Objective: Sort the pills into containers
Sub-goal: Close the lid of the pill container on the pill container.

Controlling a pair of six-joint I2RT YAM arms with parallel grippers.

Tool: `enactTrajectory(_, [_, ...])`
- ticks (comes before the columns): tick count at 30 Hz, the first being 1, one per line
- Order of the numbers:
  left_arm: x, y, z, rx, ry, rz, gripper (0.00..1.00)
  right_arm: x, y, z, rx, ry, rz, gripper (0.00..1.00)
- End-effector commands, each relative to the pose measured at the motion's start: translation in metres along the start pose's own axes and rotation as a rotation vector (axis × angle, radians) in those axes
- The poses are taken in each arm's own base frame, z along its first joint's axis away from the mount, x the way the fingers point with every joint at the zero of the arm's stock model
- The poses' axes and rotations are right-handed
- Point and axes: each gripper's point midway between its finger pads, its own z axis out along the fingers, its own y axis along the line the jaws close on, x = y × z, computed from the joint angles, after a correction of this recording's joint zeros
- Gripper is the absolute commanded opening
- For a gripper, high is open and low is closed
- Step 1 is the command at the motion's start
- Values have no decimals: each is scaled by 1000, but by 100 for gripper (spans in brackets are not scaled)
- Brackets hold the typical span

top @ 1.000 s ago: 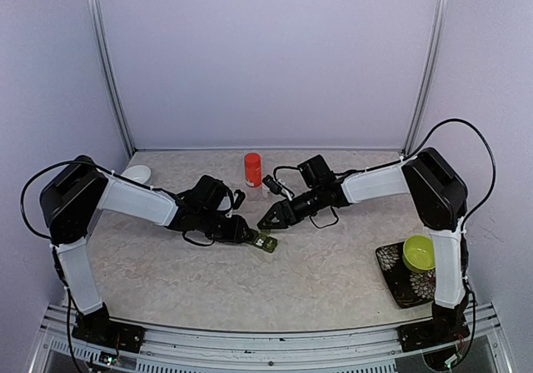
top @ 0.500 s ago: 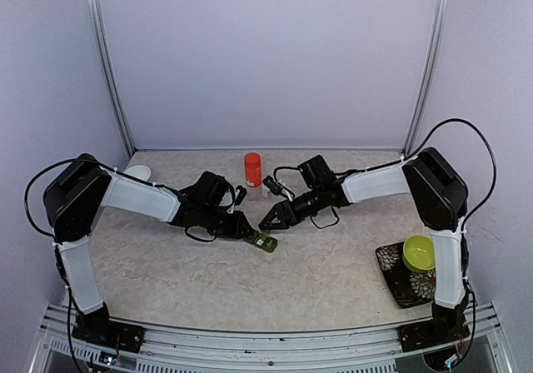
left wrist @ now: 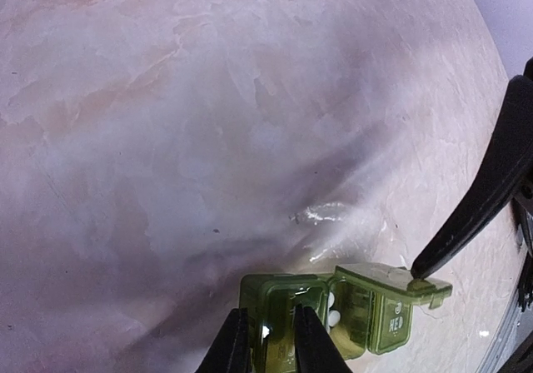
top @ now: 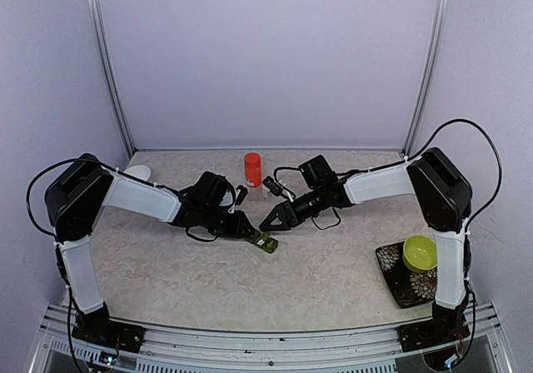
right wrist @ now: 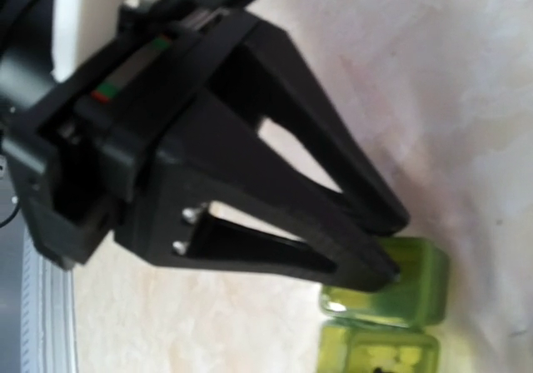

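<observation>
The containers are one small dark green pill box point(top: 266, 242) lying on the table between the two arms. My left gripper point(top: 248, 233) is shut on the wall of the box's end compartment point(left wrist: 283, 306), one finger inside and one outside. White pills point(left wrist: 332, 308) show in the middle compartment. The far compartment's lid point(left wrist: 391, 277) stands open. My right gripper point(top: 267, 222) reaches in from the right with its jaws slightly apart and holding nothing. One fingertip point(left wrist: 423, 266) rests on that lid. In the right wrist view my right gripper point(right wrist: 391, 248) hovers at the box point(right wrist: 412, 294).
A red-orange bottle point(top: 252, 170) stands behind the box. A white bowl point(top: 137, 174) sits at the back left. At the near right, a lime-green bowl point(top: 419, 252) rests on a dark patterned tray point(top: 398, 280). Both forearms lie low over the table's middle.
My left gripper has closed onto the end of the pill box. The right gripper's jaws have narrowed while its tip stays at the lid. The box has barely moved.
</observation>
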Motion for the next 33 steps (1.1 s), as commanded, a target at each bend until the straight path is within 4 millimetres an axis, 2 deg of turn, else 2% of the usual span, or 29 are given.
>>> enactTrajectory(1, [28, 22, 12, -69, 91, -22, 20, 1, 17, 2, -42, 7, -17, 50])
enactTrajectory(5, [27, 22, 12, -68, 90, -22, 20, 8, 15, 8, -48, 22, -5, 39])
enactTrajectory(16, [27, 23, 11, -74, 85, -21, 20, 23, 1, 20, -53, 54, 42, 22])
enactTrajectory(23, [28, 23, 11, -76, 86, -23, 20, 31, -7, 28, -46, 78, 67, 18])
enactTrajectory(33, [28, 23, 11, -81, 84, -19, 20, 33, -9, 38, -30, 104, 63, 18])
